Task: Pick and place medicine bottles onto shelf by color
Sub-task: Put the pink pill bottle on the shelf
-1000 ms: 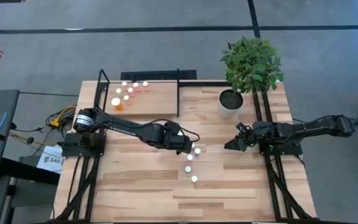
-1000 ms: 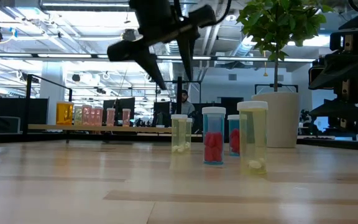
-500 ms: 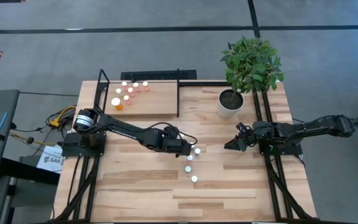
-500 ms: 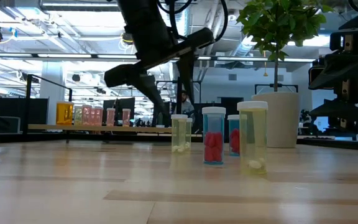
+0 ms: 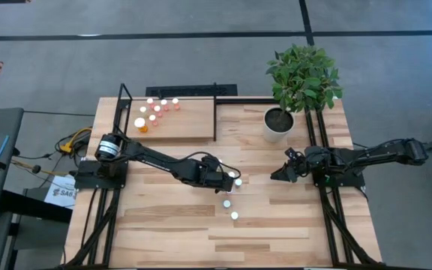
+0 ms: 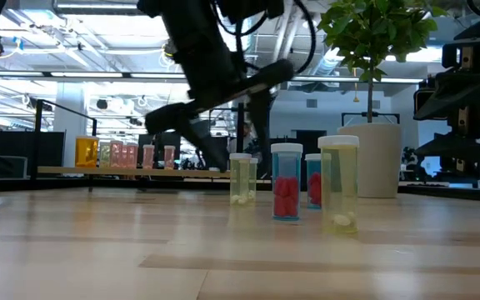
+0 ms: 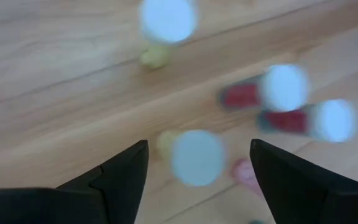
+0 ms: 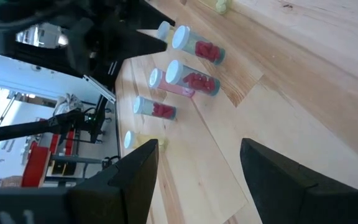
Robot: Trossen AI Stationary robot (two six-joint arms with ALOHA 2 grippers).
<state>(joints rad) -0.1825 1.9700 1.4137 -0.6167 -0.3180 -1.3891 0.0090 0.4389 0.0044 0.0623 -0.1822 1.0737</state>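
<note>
Several small white-capped medicine bottles (image 5: 232,196) stand upright on their bases in a loose row at mid-table, some holding red pills, some yellowish. My left gripper (image 5: 229,177) hangs open over the row's far end, slanting down. In the left wrist view its fingers stand on either side of a yellowish bottle (image 7: 195,157) without touching it, with red bottles (image 7: 283,88) just beyond. More bottles (image 5: 156,112) stand on the wooden shelf (image 5: 186,129) at the far left. My right gripper (image 5: 280,174) waits open at the right, with nothing between its fingers (image 8: 138,171).
A potted plant in a white pot (image 5: 277,124) stands at the far right of the table. The shelf's black rods (image 5: 215,112) rise along its right side. Bare planks lie in front of the bottle row toward the near edge.
My left gripper has come down toward the far end of the bottle row, keeping its downward slant. The bottles stand where they were.
</note>
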